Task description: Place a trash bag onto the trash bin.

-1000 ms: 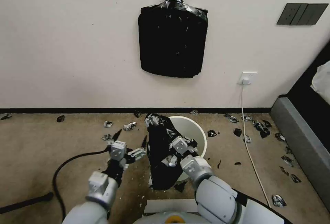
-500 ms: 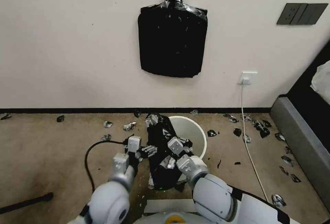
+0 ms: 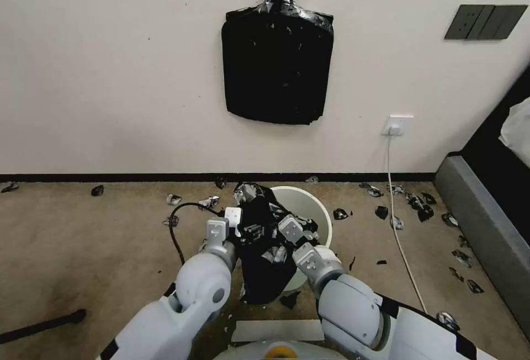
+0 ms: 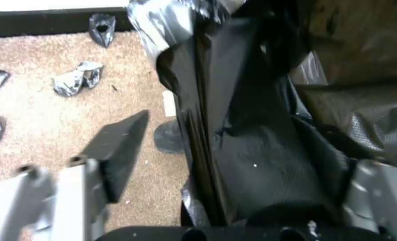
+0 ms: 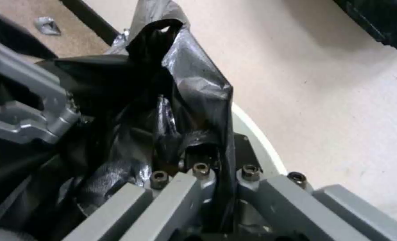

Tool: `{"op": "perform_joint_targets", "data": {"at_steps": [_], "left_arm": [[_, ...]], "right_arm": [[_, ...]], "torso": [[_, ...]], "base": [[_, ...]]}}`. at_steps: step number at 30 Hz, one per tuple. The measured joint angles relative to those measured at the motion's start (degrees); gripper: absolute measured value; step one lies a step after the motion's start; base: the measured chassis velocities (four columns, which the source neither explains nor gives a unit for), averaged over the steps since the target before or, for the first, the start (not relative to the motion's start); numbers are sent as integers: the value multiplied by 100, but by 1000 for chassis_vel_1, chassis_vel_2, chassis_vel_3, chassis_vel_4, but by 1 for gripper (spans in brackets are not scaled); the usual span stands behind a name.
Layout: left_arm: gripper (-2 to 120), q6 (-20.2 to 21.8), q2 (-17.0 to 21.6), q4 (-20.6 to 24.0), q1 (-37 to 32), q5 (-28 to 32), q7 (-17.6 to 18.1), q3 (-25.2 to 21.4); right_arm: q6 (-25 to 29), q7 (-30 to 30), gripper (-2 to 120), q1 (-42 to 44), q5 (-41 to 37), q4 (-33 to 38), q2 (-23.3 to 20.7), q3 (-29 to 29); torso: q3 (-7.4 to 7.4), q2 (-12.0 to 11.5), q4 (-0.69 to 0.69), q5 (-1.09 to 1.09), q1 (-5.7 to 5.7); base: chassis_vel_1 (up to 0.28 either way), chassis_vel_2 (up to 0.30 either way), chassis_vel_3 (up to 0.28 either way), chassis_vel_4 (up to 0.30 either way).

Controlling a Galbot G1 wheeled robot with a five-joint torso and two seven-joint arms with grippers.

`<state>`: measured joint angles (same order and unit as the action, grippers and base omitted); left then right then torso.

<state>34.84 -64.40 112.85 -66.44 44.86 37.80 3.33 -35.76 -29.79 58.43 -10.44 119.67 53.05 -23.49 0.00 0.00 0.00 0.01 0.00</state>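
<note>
Head looks down; wrists close on trash bag (image 3: 264,249).

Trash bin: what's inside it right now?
The far half of the trash bin shows bare white wall. The trash bag drapes over its near-left rim, hiding the bottom.

Black bag stack (image 3: 277,67) on wall, scraps (image 3: 423,208) on carpet

The left pincer (image 4: 234,147) is spread wide around the hanging trash bag (image 4: 247,134), above scrap-strewn carpet (image 4: 42,110).
</note>
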Motion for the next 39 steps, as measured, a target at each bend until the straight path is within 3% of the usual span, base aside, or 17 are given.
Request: {"op": "perform_joint_targets", "data": {"at_steps": [6, 8, 13, 16, 23, 26, 29, 30, 34, 36, 38, 39], "left_arm": [[56, 131, -108, -143, 203, 210, 330, 189], [43, 179, -117, -170, 284, 419, 579, 259], [32, 134, -122, -223, 319, 416, 713, 296], [13, 24, -143, -315, 390, 475, 912, 350], [8, -64, -146, -325, 389, 584, 963, 330], [8, -277, -116, -268, 275, 479, 771, 230], [6, -632, 8, -119, 69, -75, 228, 87], [6, -632, 8, -119, 69, -75, 228, 87], [5, -1106, 206, 214, -316, -840, -728, -187], [5, -1164, 231, 260, -371, -944, -855, -226], [5, -1504, 319, 422, -631, -1454, -1375, -391], [5, -1504, 319, 422, -631, -1454, -1375, -391]], "right_arm": [[37, -2, 0, 28, -21, -20, -5, 23], [72, -2, 0, 41, -22, -23, -48, 37], [95, -2, 0, 47, -22, -25, -71, 53], [141, 3, 0, 49, -22, -68, -80, 83], [253, 9, 0, 136, -13, -118, -79, 161], [424, 9, 0, 199, 31, -119, -65, 284], [740, 9, 0, 176, 169, -145, -38, 483], [740, 9, 0, 176, 169, -145, -38, 483], [1056, 36, 0, -114, 195, -198, -186, 615], [1077, 42, 0, -153, 192, -202, -226, 620], [1113, 86, 0, -252, 174, -195, -387, 660], [1113, 86, 0, -252, 174, -195, -387, 660]], "torso": [[0, 0, 0, -1, 0], [0, 0, 0, 0, 0], [0, 0, 0, 1, 0], [-1, 0, 0, 0, 0], [-1, 0, -1, -1, 0], [0, 0, -1, -2, 0], [0, 0, -1, -1, -1], [0, 0, -1, -1, -1], [0, 0, 1, 0, 0], [0, 0, 1, 0, 0], [0, 0, 0, -2, 0], [0, 0, 0, -2, 0]], "base": [[0, 0, 0, 0], [0, 0, 0, 0], [0, 0, 0, 0], [0, 0, 0, 0], [0, 0, 0, 0], [0, 0, 0, 0], [0, 0, 0, 0], [0, 0, 0, 0], [0, 0, 0, 0], [0, 0, 0, 0], [0, 0, 0, 0], [0, 0, 0, 0]]}}
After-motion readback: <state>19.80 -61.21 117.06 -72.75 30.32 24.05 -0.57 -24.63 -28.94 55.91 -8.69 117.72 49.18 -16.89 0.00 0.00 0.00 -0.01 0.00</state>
